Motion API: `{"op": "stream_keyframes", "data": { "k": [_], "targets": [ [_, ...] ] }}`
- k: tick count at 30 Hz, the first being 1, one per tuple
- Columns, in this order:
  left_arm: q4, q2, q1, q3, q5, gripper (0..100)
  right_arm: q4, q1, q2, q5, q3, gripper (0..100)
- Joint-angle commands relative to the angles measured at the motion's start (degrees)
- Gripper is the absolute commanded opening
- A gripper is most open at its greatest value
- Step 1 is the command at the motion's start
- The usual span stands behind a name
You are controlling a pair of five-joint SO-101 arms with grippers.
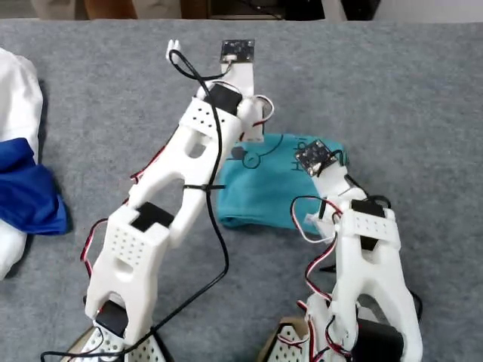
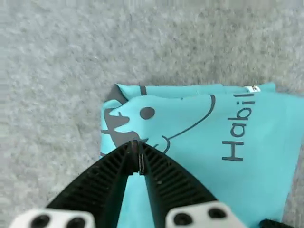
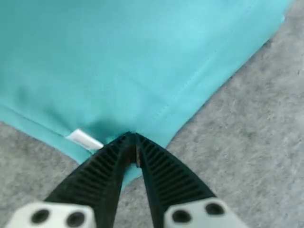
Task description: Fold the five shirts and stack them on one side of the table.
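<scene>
- While two white arms stretch from the near edge over the grey table, a folded teal shirt lies flat at mid-table between them, its rounded fold turned toward the arm bases.
- At the shirt's near right corner, the right gripper has its black ribbed fingers closed tip to tip at the stitched hem, just beside a small white label. The cloth dimples and darkens where the tips meet, so fabric is pinched between them.
- At the far left corner, the left gripper is likewise closed, tips together and raised over the shirt by its dark printed figure (whether any cloth is caught between these fingers cannot be told).
- The shirt's far edge runs nearly straight from the left gripper to the far right corner, with grey table surface beyond it.
- Off at the table's left edge, well apart from the teal shirt, a blue shirt lies crumpled on top of a white shirt, both of them unfolded.
</scene>
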Motion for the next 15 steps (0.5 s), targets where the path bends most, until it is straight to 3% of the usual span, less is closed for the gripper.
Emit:
{"op": "stream_keyframes", "data": {
  "k": [1,10,15],
  "targets": [
    [2.4,1.5,0.4,-5.5,-0.6,2,-0.7,0.5,0.2,0.3,-2.9,0.6],
    [13.5,15.3,-1.5,-30.0,-1.5,2,-2.2,0.5,0.5,0.2,-2.6,0.6],
    [14.9,21.4,-1.8,-37.0,-2.7,2,-2.3,0.5,0.5,0.2,-2.6,0.6]
  ]
}}
